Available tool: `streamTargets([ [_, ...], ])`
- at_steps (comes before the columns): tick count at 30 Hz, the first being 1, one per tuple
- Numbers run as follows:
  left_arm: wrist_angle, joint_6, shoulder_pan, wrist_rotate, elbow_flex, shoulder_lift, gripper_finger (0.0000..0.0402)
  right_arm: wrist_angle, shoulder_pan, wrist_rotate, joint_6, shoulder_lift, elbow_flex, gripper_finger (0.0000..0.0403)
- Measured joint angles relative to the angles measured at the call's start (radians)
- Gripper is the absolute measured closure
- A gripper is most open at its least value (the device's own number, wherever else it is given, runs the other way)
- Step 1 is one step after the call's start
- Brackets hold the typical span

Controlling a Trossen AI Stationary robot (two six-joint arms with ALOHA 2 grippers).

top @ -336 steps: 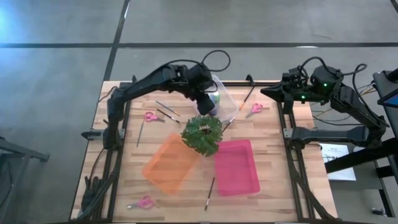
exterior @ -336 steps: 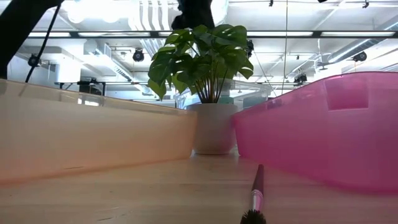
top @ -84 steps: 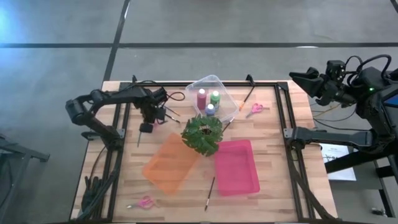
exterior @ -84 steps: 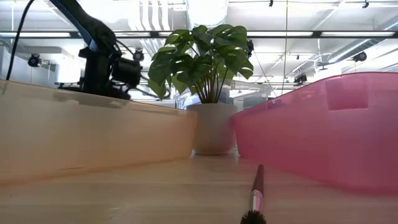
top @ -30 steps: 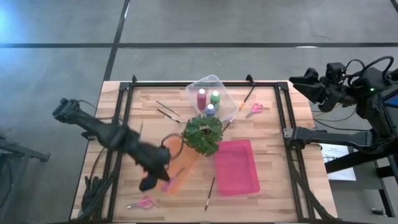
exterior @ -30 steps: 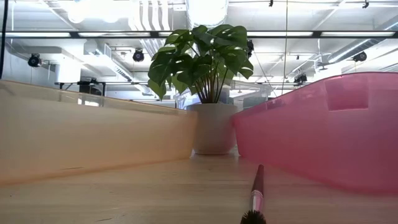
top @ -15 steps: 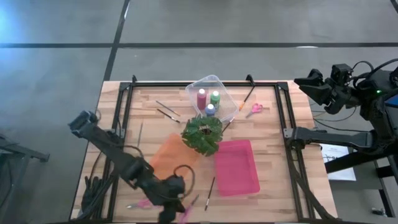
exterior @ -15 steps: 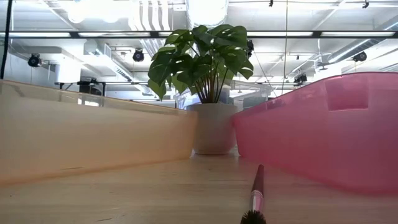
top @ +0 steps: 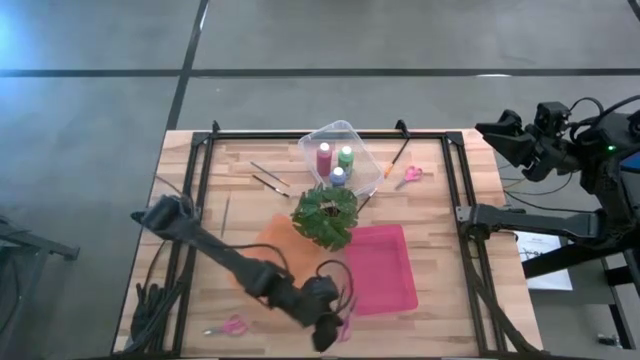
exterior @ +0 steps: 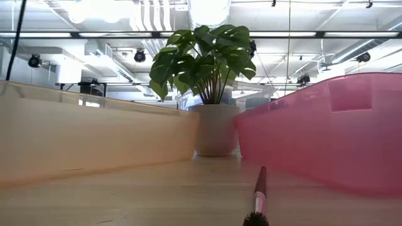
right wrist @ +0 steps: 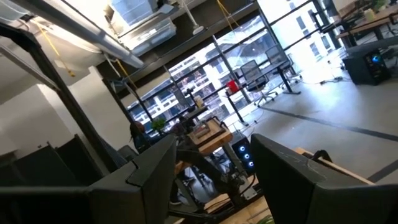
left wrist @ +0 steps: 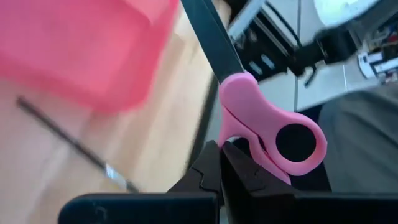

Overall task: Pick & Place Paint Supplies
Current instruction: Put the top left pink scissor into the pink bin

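plant (top: 324,214): table centre, white pot, upright | pink tray (top: 381,266): just beside plant, near side | orange tray (top: 262,256): partly hidden | clear tray (top: 340,154): far side of plant

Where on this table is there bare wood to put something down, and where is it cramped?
Open wood lies along the right edge, between the pink tray and the frame. The left strip beside the orange tray is mostly free, apart from a brush. Crowded: the plant, the clear tray of bottles, and the near edge, where the left tool holds scissors.
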Motion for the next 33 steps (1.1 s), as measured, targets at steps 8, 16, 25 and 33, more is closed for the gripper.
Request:
streamTargets([
  [8,0.114,0.031,0.09,-0.033,0.0,0.085,0.0399,0.0,0.0,0.009,-0.001,-0.001,0.0,0.02],
  [16,0.115,0.062,0.133,-0.084,0.0,0.083,0.0399,0.0,0.0,0.01,-0.046,-0.001,0.0,0.02],
  [25,0.105,0.083,0.178,-0.085,0.0,0.083,0.0398,0.0,0.0,0.011,-0.051,-0.018,0.0,0.02],
  [33,0.107,0.083,0.178,-0.084,0.0,0.083,0.0348,0.0,0.0,0.033,-0.053,-0.044,0.0,0.02],
])
